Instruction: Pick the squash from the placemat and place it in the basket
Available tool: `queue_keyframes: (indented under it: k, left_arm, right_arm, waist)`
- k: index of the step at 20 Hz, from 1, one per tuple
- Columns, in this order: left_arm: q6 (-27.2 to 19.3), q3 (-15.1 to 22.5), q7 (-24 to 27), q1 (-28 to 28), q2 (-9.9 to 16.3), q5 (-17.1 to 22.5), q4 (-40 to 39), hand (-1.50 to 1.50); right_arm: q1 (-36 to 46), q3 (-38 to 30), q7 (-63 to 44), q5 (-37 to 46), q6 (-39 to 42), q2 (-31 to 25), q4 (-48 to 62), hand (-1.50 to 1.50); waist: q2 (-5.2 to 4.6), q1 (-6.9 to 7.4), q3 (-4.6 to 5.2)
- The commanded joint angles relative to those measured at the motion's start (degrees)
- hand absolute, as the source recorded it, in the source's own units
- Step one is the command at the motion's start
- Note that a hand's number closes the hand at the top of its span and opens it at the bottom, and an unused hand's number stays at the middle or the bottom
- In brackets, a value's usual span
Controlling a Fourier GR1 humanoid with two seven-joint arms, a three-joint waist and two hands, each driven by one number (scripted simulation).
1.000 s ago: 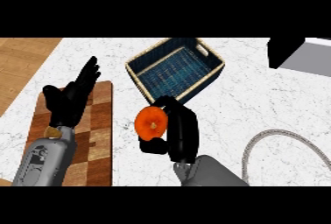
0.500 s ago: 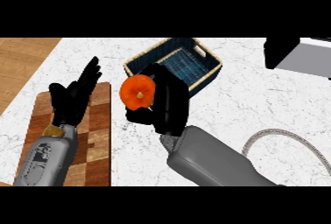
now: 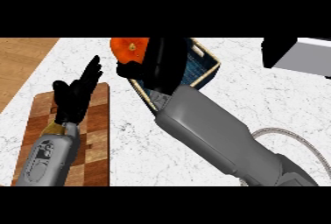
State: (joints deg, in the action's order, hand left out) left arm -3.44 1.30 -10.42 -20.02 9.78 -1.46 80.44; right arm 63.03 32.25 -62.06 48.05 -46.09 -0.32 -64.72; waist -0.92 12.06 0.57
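The right robot hand (image 3: 157, 59) is curled around the orange squash (image 3: 129, 49) and holds it up near the top of the view. The squash is at the left edge of the basket (image 3: 205, 69), partly over its rim. The basket is tan with a dark blue inside, and the grey right arm hides much of it. The left robot hand (image 3: 76, 94) is open, with its fingers straight and pointing up. It rests over the brown wooden placemat (image 3: 97, 131) on the left side of the white counter (image 3: 135, 148). It holds nothing. A grey box (image 3: 304, 57) sits at the top right.
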Motion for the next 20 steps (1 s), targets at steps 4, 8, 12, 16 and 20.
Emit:
queue_keyframes:
  k: [4,8,12,16,20]
  left_arm:
    - [-0.14,-0.28,0.11,-0.68,-0.21,0.10,-0.62,0.00]
    - [-0.55,-0.51,0.02,-1.82,0.16,-0.46,-0.98,0.00]
    - [-0.24,-0.04,0.67,-0.86,-0.74,-0.09,-1.53,0.00]
    - [-1.17,0.08,1.13,-2.09,-0.61,-1.29,-1.57,0.00]
    - [-1.18,-0.63,0.96,-2.46,-0.47,-0.84,-2.09,0.00]
  right_arm:
    - [12.27,-4.47,-11.48,1.39,-2.09,0.30,12.08,1.50]
    - [18.15,-5.31,-13.68,1.00,1.30,0.31,19.68,1.50]
    - [22.12,-6.33,-14.46,-1.03,1.58,0.31,25.75,1.50]
    - [24.91,-5.77,-15.32,-3.02,3.63,0.31,31.53,1.50]
    - [25.63,-7.48,-15.29,-5.14,1.19,0.31,36.32,1.50]
  waist:
    - [-0.24,-0.30,0.05]
    - [-0.41,-0.18,0.09]
    - [-0.90,0.28,0.06]
    - [-1.08,0.47,0.07]
    - [-1.41,-0.36,-0.01]
